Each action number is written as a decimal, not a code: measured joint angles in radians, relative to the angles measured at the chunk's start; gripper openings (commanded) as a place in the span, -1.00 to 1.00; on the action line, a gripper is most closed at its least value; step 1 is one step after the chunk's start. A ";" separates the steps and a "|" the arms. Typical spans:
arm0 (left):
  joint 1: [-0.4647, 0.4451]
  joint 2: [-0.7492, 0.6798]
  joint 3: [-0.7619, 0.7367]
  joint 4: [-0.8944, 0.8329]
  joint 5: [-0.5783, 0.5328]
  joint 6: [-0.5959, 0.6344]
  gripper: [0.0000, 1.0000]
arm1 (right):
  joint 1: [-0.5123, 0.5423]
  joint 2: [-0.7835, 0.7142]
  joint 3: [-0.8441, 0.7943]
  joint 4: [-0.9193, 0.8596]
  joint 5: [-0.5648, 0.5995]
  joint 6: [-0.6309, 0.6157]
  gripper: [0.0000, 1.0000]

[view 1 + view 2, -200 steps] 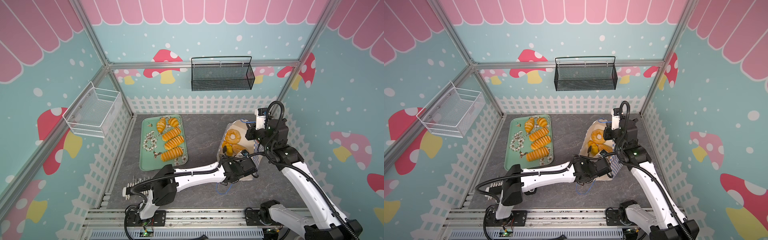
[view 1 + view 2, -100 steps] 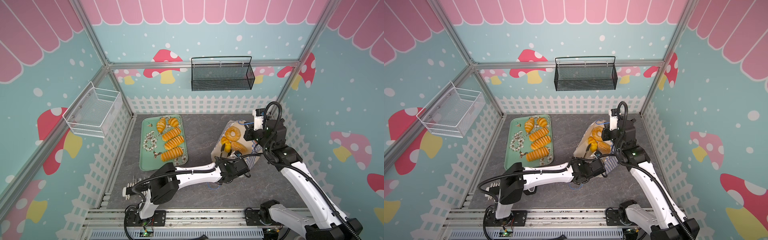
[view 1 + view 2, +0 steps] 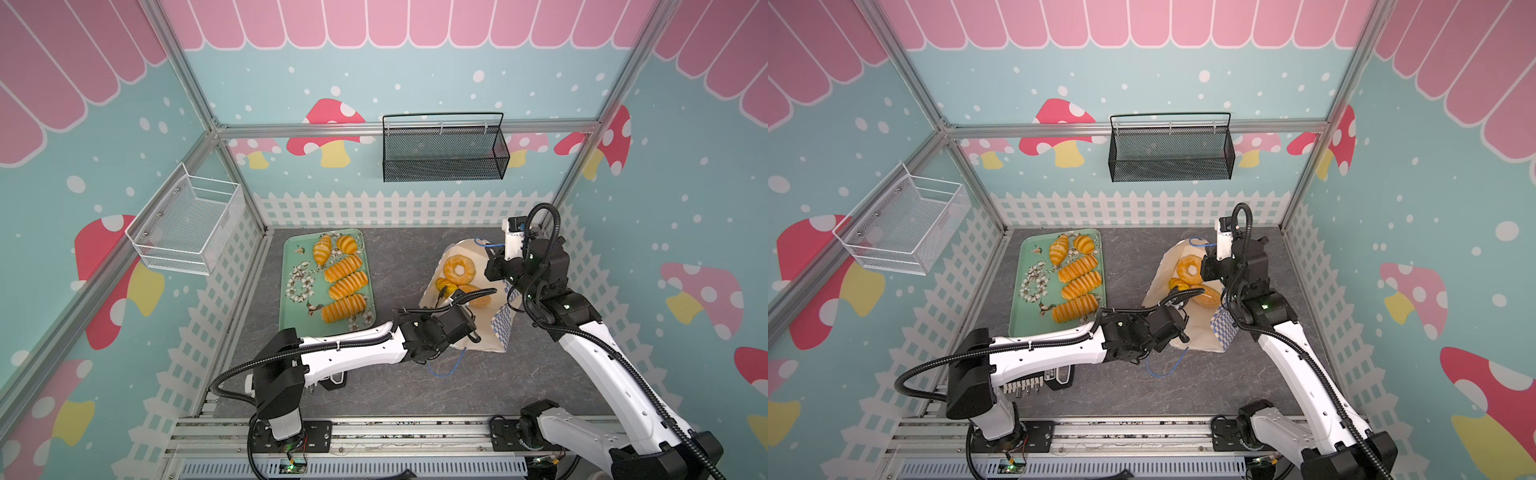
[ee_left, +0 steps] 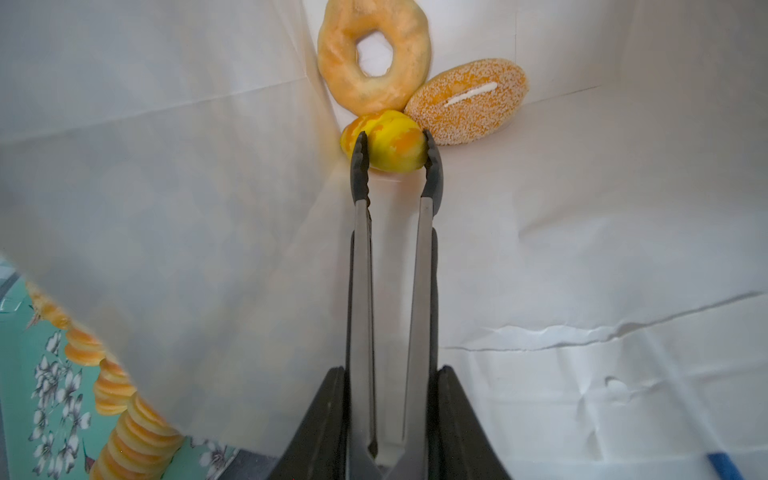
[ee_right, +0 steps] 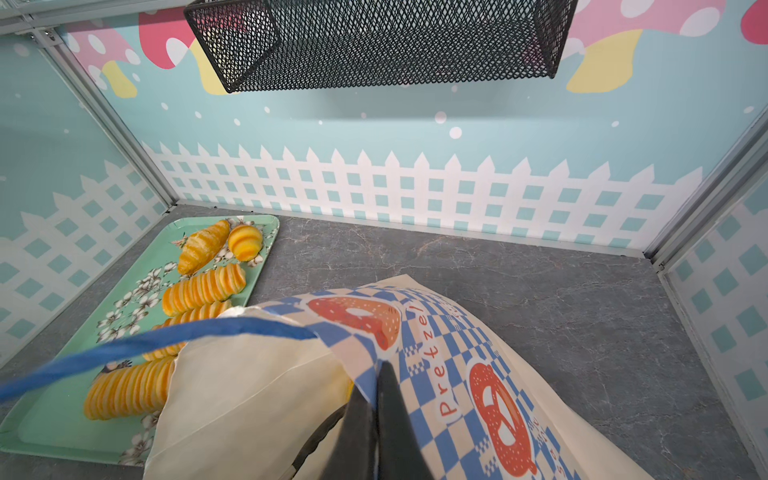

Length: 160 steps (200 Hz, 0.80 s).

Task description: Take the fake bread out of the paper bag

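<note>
On the near part of the grey table, a loose loop of blue cord, one of the bag's handles, lies flat. Just past it the left gripper is clamped on a pair of metal tongs, its jaws pressing both arms so that they are squeezed narrow.

The tongs reach in through the mouth of the paper bag. The bag sits right of the table's middle, tipped over with its mouth gaping toward the left arm. Deep inside, the black tips of the tongs touch both flanks of a small yellow bun. Whether the bun is off the paper I cannot tell. Right behind it lie a ring doughnut and a seeded bun, and all three are bunched together against a fold of the bag.

At the bag's right edge the right gripper has its jaws pinched tight on the blue-and-white checkered rim, holding that edge up.

Further left and back, well apart from the bag, is a green flowered tray. It carries three ribbed loaves side by side and a croissant and a small round bun at its far end. A black mesh basket hangs on the back wall and a white wire basket on the left wall.
</note>
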 measured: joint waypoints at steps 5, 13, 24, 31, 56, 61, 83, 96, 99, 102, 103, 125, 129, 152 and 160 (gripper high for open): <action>0.000 -0.009 -0.004 0.000 0.006 0.006 -1.00 | 0.002 0.001 -0.001 0.000 0.002 0.000 -1.00; 0.000 -0.022 -0.011 0.002 0.014 0.012 -1.00 | 0.005 0.001 -0.002 0.000 0.005 0.000 -1.00; -0.001 -0.041 -0.019 0.002 0.026 0.022 -1.00 | 0.007 0.001 -0.002 0.000 0.008 0.000 -1.00; -0.002 -0.054 -0.024 0.003 0.032 0.029 -1.00 | 0.007 0.001 -0.002 0.000 0.010 0.000 -1.00; -0.010 -0.096 -0.032 0.004 0.053 0.050 -1.00 | 0.013 0.002 -0.002 0.001 0.015 0.000 -1.00; -0.013 -0.102 -0.032 0.003 0.056 0.055 -1.00 | 0.014 0.002 -0.002 0.001 0.016 0.000 -1.00; -0.033 -0.127 -0.043 0.001 0.064 0.075 -1.00 | 0.020 0.005 -0.002 0.001 0.021 0.000 -1.00; -0.049 -0.148 -0.072 0.004 0.073 0.090 -1.00 | 0.020 0.006 -0.003 0.003 0.025 0.000 -1.00; -0.052 -0.152 -0.080 0.004 0.076 0.091 -1.00 | 0.020 0.006 -0.003 0.004 0.026 0.000 -1.00; -0.056 -0.158 -0.089 0.005 0.078 0.096 -1.00 | 0.020 0.006 -0.004 0.004 0.027 0.000 -1.00; -0.058 -0.160 -0.093 0.006 0.079 0.097 -1.00 | 0.020 0.006 -0.004 0.004 0.027 0.000 -1.00; -0.080 -0.200 -0.179 0.038 0.090 0.119 -1.00 | 0.020 0.006 -0.006 0.007 0.028 0.000 -1.00; -0.084 -0.208 -0.198 0.051 0.090 0.124 -1.00 | 0.020 0.006 -0.006 0.008 0.028 0.000 -1.00; -0.092 -0.235 -0.259 0.107 0.088 0.149 -1.00 | 0.021 0.006 -0.006 0.010 0.029 0.000 -1.00; -0.093 -0.237 -0.263 0.125 0.085 0.160 -1.00 | 0.021 0.006 -0.006 0.010 0.029 0.000 -1.00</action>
